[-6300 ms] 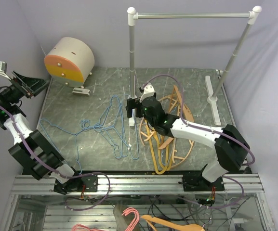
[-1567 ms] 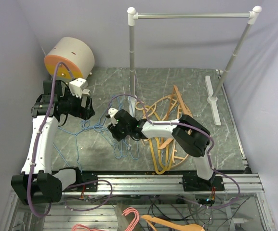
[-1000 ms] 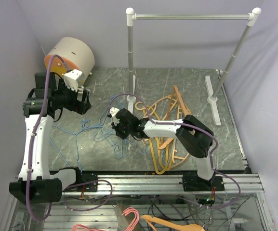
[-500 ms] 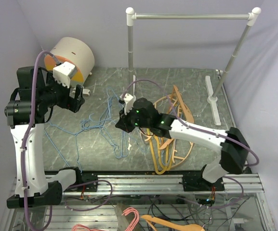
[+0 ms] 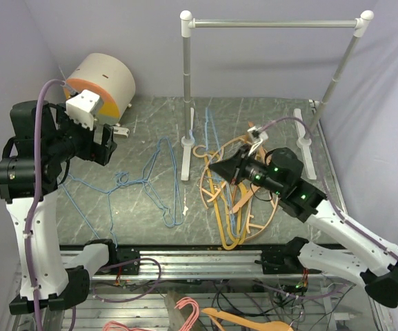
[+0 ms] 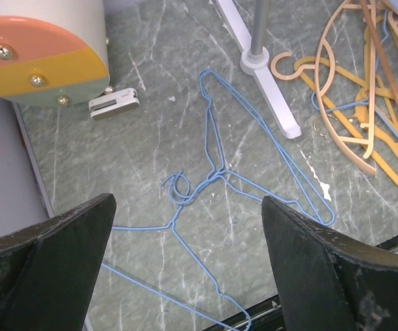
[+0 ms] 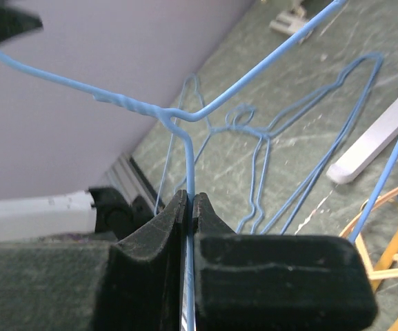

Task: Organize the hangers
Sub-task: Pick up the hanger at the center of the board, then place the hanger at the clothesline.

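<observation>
Hangers seen from top external view: loose blue wire hangers [image 5: 158, 181] are spread flat on the counter [image 5: 136, 214] left of centre, and orange and tan hangers [image 5: 234, 201] are piled right of centre, near the rack [image 5: 274, 23] foot. One blue hanger [image 5: 211, 134] is lifted off the counter, pinched at the tip of the right end effector [image 5: 214, 167] above the pile. The left end effector [image 5: 107, 141] is raised at the left, jaws wide apart, nothing held, just in front of a drum [image 5: 102, 83]. Left wrist view: both black fingers [image 6: 54, 262] are spread at the frame edges; the blue wire hangers are seen tangled on the counter between them, the drum at top left, the orange pile at top right. Right wrist view: jaws are clamped together on the thin wire of the lifted blue hanger [image 7: 188, 162], just below its twisted neck; other blue hangers [image 7: 309, 134] lie on the counter beneath, orange ones at lower right.
</observation>
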Tool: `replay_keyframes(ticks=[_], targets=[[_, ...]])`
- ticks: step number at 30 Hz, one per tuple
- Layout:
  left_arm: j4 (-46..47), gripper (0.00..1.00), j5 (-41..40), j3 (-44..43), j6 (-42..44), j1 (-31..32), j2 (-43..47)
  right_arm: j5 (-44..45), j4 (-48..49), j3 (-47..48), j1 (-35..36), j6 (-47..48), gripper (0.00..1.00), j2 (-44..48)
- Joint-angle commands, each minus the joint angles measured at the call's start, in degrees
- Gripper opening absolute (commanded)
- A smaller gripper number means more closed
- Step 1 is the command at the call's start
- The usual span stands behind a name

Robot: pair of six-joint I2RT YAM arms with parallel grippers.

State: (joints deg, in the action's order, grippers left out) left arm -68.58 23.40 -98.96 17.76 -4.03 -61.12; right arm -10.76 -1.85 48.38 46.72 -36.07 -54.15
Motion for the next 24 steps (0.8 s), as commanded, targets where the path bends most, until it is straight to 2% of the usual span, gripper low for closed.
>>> replay_keyframes(ticks=[1,4,8,12,24], targets=[[0.05,0.99,1.50,-0.70,-1.81,-0.34,1.61,-0.56,2.38,-0.17,-6.50,-3.73,0.00,0.96],[1.02,0.99,3.17,0.65,-2.15,-1.89,1.96,-8.02,12.13,0.73,-14.43,-6.81,0.00,-1.66],[1.98,0.99,3.80,1.84,-2.27,-3.02,2.36,-18.65,23.60,6.63,-25.17,-13.23,0.00,-9.25],[2.42,0.99,3.66,2.51,-2.25,-3.45,2.90,-21.11,26.17,16.17,-26.02,-13.03,0.00,-16.22],[3.74,0.99,4.54,6.49,-2.52,-5.31,4.26,-24.47,46.42,25.04,-28.73,-26.81,0.00,-30.56]])
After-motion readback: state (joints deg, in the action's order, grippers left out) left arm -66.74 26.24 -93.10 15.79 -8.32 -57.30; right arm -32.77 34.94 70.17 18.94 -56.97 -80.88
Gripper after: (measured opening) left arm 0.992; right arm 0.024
